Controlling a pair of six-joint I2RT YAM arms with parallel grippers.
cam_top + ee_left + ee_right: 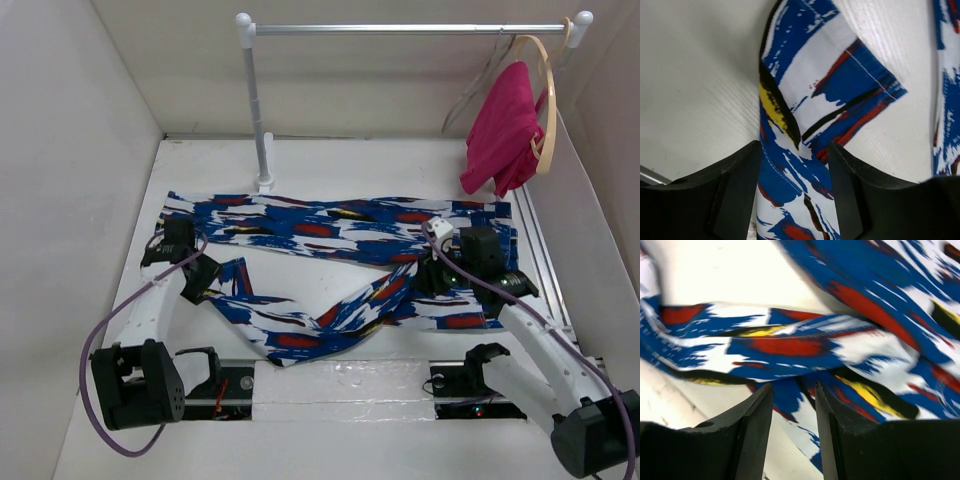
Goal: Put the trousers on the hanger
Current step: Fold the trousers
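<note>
Both grippers are part open at the trousers [340, 250] spread below the rack pole [256, 110]: left gripper [795, 165] at a leg hem, right gripper [794, 405] near the waist. We see no wire hanger; next, lift.

White walls [70, 150] box in a white table [330, 420] on three sides, all evenly lit. At the back a white-jointed metal clothes rail [400, 30] stands on a single post [256, 110]. A magenta-pink garment [505, 130] hangs on a pale wooden hanger [546, 100] at the rail's right end.
</note>
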